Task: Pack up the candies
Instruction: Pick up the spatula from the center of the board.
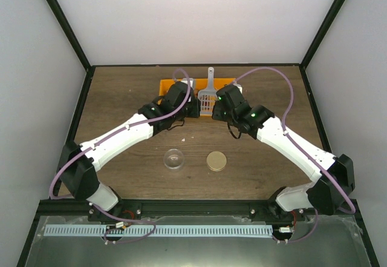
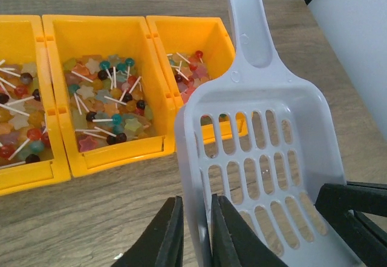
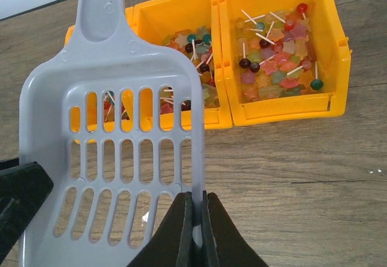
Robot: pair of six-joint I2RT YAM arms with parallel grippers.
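Black fingers of the right gripper, clenched on the right side wall of the grey slotted scoop; opposite, left gripper astride the left wall, fingers still closing on it, so not yet grasping. Scoop apparently empty, mouth toward the arms, handle reaching out over the orange bins at the middle of the table's far edge. Inside those bins, heaped candies, lollipop sticks jutting up among star shapes. Toward the near edge, well apart from the bins, clear round cup and gold lid. Probably a two-handed steadying or handover: best to confirm one firm pinch before releasing the other, hold the scoop level, and turn the mouth toward the bins before dipping in.
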